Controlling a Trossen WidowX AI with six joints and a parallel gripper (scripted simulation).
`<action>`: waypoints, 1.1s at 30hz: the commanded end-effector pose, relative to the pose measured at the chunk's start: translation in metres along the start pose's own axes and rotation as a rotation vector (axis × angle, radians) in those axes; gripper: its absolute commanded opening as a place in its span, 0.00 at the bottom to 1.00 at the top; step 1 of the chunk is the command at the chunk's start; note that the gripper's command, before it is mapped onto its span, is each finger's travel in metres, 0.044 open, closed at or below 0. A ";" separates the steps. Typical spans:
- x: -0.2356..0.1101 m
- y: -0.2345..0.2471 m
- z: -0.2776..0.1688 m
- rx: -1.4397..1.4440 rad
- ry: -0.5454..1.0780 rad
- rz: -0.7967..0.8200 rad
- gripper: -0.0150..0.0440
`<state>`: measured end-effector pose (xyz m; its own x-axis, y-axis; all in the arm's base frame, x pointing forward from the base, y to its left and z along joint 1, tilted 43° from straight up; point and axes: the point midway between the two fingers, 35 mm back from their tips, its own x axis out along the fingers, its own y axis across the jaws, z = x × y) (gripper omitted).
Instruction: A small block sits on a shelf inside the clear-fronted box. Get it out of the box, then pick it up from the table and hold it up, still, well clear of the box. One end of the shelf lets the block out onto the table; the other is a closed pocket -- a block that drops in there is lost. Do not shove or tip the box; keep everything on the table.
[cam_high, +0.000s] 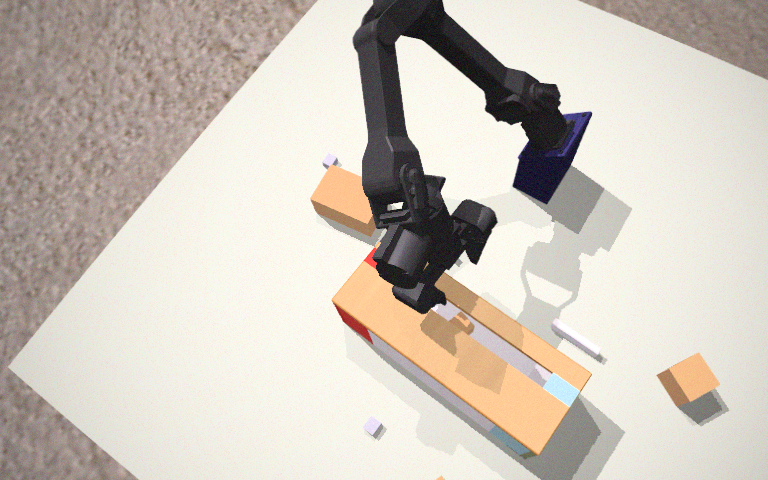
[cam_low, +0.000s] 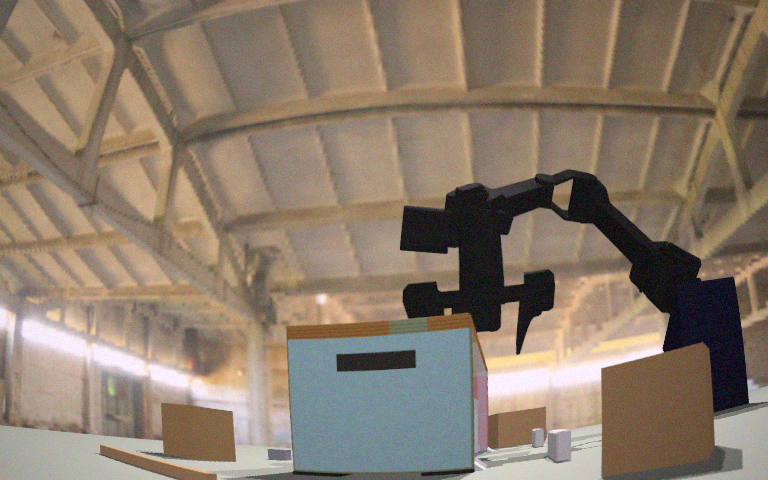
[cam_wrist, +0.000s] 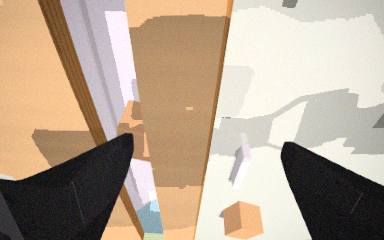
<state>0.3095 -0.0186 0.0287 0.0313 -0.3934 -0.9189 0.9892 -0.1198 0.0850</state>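
Note:
The long orange box lies on the table. It has a red end and a pale blue end. A slot in its top shows the grey shelf. The small orange block sits on the shelf, nearer the red end. My gripper is open and empty, pointing down over the box near the red end. One finger is at the slot just short of the block. The other hangs outside the box's far side.
An orange block lies behind the red end. A white bar and an orange cube lie beyond the box's far side. Small lilac cubes are scattered about. The navy arm base stands at the back.

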 end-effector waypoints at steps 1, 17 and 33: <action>0.011 -0.002 0.004 -0.003 -0.008 -0.012 0.93; 0.035 -0.002 0.012 -0.003 -0.011 -0.012 0.93; 0.041 0.000 0.000 0.000 -0.004 -0.002 0.93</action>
<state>0.3101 -0.0403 -0.0014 0.0343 -0.3969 -0.9172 0.9889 -0.1192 0.0886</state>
